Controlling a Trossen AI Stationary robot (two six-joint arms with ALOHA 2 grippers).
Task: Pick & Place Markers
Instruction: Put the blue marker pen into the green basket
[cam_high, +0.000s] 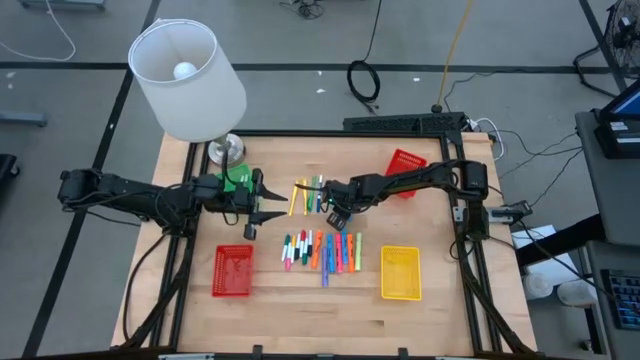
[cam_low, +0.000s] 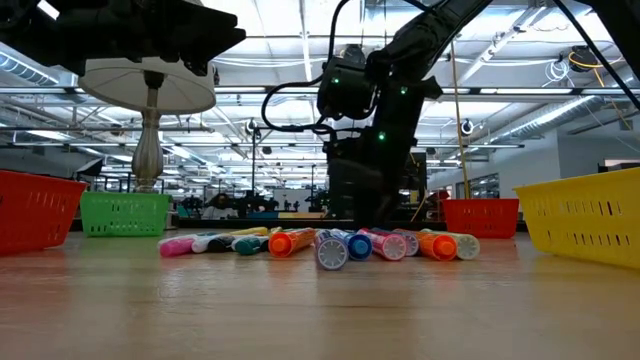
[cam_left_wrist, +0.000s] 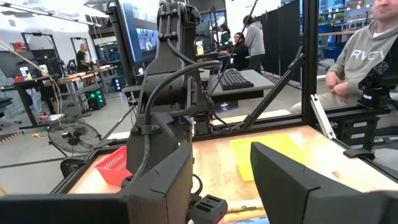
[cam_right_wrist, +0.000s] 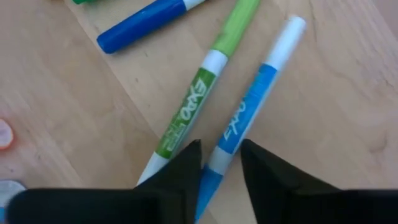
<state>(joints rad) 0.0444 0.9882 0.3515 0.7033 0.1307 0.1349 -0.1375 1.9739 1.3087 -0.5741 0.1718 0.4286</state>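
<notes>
On a wooden counter (cam_high: 300, 300) in an open workshop, the right hand (cam_right_wrist: 219, 163) is low over the small cluster of markers (cam_high: 308, 195) beside the green basket (cam_high: 238, 178) — its fingers slightly parted astride a light-blue marker (cam_right_wrist: 245, 115), not yet closed, the marker's long axis running straight out between them. The left hand (cam_high: 254, 208), open and empty, waits by the green basket — the right is nearer the markers.
</notes>
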